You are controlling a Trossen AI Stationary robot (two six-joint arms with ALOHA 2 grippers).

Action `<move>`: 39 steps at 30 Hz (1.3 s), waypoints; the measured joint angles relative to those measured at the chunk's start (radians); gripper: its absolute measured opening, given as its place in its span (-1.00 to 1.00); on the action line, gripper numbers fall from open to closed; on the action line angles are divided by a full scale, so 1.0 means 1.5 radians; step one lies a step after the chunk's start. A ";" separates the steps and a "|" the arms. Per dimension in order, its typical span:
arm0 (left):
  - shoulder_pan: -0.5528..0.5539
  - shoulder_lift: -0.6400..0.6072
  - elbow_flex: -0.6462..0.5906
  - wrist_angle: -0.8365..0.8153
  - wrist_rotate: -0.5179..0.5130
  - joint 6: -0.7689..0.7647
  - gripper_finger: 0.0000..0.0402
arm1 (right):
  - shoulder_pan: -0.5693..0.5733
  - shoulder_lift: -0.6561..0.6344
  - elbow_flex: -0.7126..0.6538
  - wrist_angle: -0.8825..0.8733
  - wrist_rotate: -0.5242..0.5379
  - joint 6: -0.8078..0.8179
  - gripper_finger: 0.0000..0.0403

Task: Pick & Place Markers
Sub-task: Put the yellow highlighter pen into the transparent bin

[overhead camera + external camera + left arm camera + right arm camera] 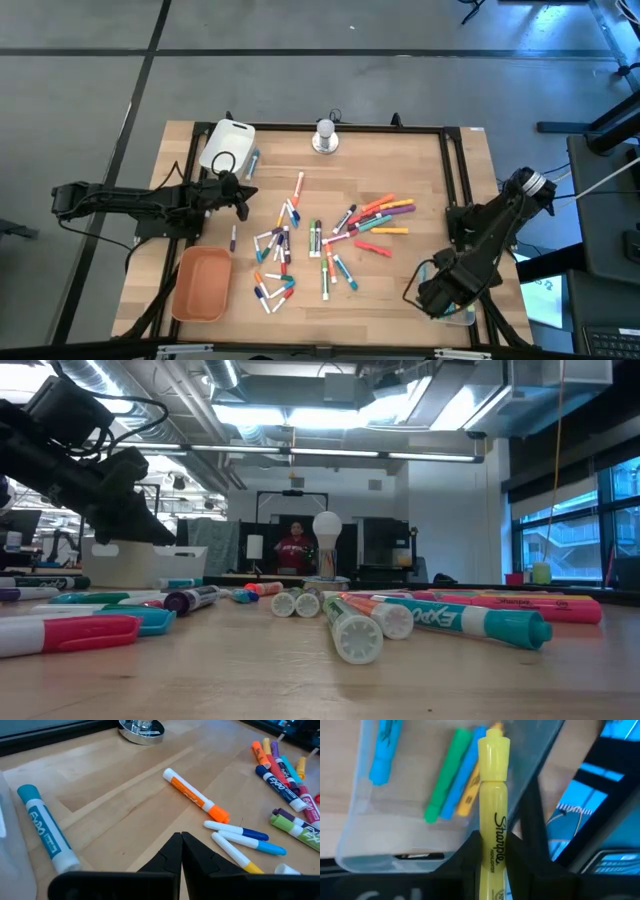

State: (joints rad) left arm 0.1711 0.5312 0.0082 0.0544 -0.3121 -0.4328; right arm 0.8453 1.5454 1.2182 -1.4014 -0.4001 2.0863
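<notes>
Yellow highlighter in my right claw, over the clear tray

Markers (325,238) lie scattered across the middle of the worktop (420,160), short thin pens, many with white barrels and coloured caps, others solid orange, purple, red or teal. In the low view they lie flat on their sides, several with printed barrels and round ends facing the camera.

My right claw (492,851) is clamped on a yellow highlighter (493,800) with black script on its barrel, the capped end pointing away from the wrist. It hangs above the clear tray (355,840) at the near right corner of the worktop. That tray already holds a green pen (447,775), a blue pen (465,775) and an orange-yellow one side by side, and a light blue pen (382,750) lying apart from them.

My left claw (181,851) hovers with its fingers pressed together, holding nothing, at the left side near the white tray (227,144). Just beyond its tips lie an orange-capped white marker (196,796) and two blue-tipped ones. The orange tray (201,284) sits at the near left.
</notes>
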 joint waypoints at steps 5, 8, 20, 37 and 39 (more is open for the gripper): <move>0.000 0.000 0.000 -0.002 0.026 -0.002 -0.97 | 0.003 0.047 0.000 0.069 -0.008 -0.004 -0.69; 0.000 0.000 0.000 -0.002 0.035 -0.008 -0.97 | 0.003 0.072 0.000 0.084 -0.008 -0.019 -0.67; -0.048 0.000 0.000 0.002 -0.026 -0.023 -0.97 | 0.003 0.090 0.000 0.101 -0.014 -0.019 -0.65; -0.071 0.000 0.000 0.003 -0.041 -0.029 -0.97 | 0.003 0.090 0.000 0.074 -0.004 0.001 -0.62; -0.071 0.000 0.000 0.006 -0.048 -0.029 -0.97 | 0.003 0.090 0.000 0.052 0.018 -0.001 -0.62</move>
State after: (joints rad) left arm 0.0650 0.5312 0.0082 0.0637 -0.3840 -0.4763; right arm 0.8497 1.6810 1.2179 -1.3228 -0.3733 2.0852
